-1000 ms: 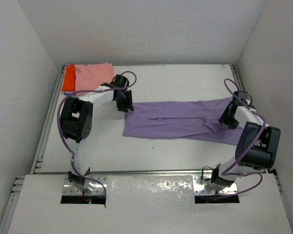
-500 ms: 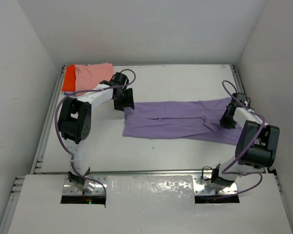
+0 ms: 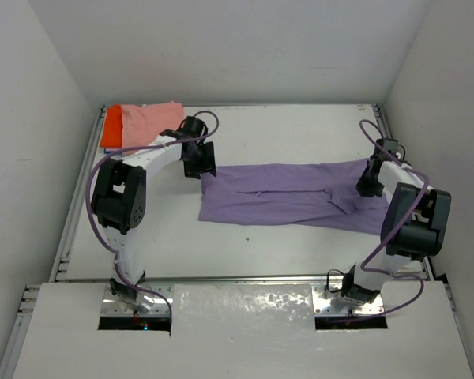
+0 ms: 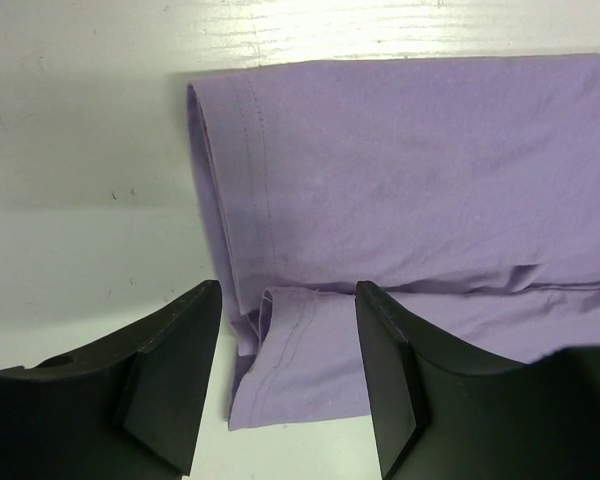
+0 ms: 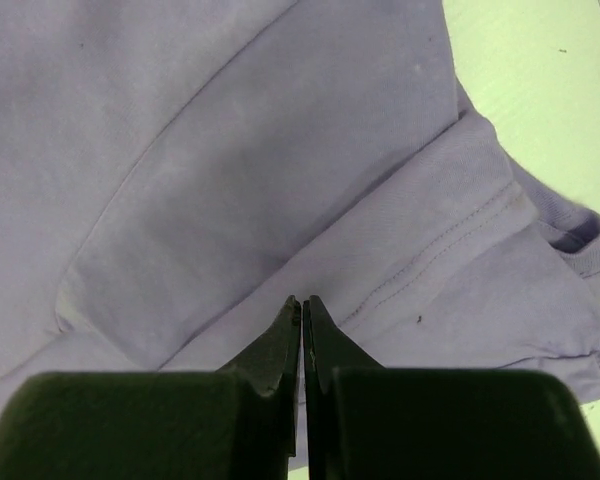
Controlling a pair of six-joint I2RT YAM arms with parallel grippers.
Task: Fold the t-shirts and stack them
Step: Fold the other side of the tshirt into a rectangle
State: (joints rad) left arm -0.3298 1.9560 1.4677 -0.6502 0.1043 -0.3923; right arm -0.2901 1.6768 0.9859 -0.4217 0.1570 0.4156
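We see the left end effector (image 4: 288, 292) part open over the hem of the lavender t-shirt (image 4: 410, 160). The right end effector (image 5: 302, 302) is closed tight.

top external: high, behind the arm bases, faces down and forward, takes in the whole bench (image 3: 300, 130), far.
left wrist: close, looks down past the left end effector (image 4: 285, 292) onto the lavender t-shirt (image 4: 410, 170), left end.
right wrist: closer, past the right end effector (image 5: 302, 303), shirt's right end.
shared: lavender t-shirt in all three; wrist views show opposite ends.
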